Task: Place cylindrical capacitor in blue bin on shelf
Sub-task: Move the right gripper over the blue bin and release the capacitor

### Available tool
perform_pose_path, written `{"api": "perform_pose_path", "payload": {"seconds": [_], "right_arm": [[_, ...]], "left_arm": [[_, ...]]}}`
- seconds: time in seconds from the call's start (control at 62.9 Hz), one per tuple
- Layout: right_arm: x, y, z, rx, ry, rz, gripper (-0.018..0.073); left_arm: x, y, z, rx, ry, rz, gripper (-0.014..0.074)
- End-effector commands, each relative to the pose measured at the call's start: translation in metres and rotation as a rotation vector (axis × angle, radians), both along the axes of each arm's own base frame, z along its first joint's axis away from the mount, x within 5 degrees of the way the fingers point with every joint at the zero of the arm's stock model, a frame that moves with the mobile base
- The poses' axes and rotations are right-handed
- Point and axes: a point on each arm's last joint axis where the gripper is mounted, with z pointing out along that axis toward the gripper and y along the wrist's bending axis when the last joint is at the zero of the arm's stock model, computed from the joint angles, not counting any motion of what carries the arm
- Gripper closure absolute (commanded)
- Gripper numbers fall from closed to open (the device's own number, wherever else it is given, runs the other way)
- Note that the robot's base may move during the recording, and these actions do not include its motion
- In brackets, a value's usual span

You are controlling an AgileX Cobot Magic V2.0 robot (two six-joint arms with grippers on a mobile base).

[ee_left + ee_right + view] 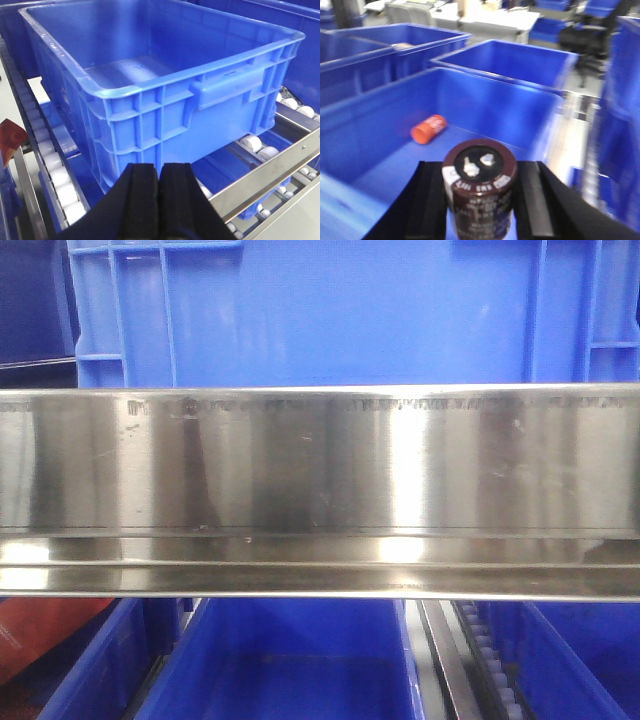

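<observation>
- Counting first: one cylindrical capacitor, dark brown sleeve, two metal terminals on its top face.
- One orange cylinder lies on its side on the floor of the blue bin, close to the bin's far-left wall.
- At least three more blue bins stand beyond the blue bin's far rim. Blur makes a firm count hard.
- Front view: one wide steel rail of the shelf spans the frame, and parts of four blue bins show past its edges. A red-brown object sits at one corner; I cannot tell what it is.
- Only the right wrist view shows the capacitor and the orange cylinder. The front view shows neither arm.
- Only the left wrist view shows the white rollers and the steel crossbar that carry a ribbed bin with a handle lip. I cannot tell whether it is the same blue bin.
- Right gripper: its black fingers clamp the capacitor from both sides. The part stands upright, terminals up. It is held over the blue bin's near edge, above the bin floor and not touching it.
- The right wrist looks down and forward across the blue bin's interior.
- Left gripper: its fingers are pressed pad to pad with nothing between them. It sits just outside the ribbed bin's near corner, below its rim and apart from its wall.
</observation>
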Motion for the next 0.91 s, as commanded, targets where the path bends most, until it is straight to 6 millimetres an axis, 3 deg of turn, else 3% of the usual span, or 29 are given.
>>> {"api": "perform_pose_path", "payload": {"seconds": [0.0, 0.238, 0.382, 0.652, 0.747, 0.89], "right_arm": [[0.023, 0.022, 0.009, -0.05, 0.023, 0.047, 0.0712], [0.086, 0.081, -0.002, -0.135, 0.151, 0.118, 0.0712], [0.122, 0.107, -0.031, -0.183, 0.229, 0.119, 0.0712], [0.158, 0.131, -0.085, -0.27, 0.374, 0.122, 0.0698], [0.165, 0.136, -0.097, -0.287, 0.403, 0.122, 0.0586], [0.169, 0.139, -0.106, -0.298, 0.433, 0.125, 0.027]], "left_arm": [[-0.003, 0.001, 0.002, -0.021, -0.026, 0.001, 0.0707], [-0.004, 0.001, 0.002, -0.018, -0.022, 0.0, 0.0707], [-0.004, 0.001, 0.002, -0.018, -0.021, -0.001, 0.0707], [-0.004, 0.001, 0.002, -0.018, -0.021, -0.001, 0.0707], [-0.004, 0.001, 0.002, -0.02, -0.02, -0.002, 0.0707], [-0.004, 0.001, 0.002, -0.021, -0.019, -0.002, 0.0707]]}}
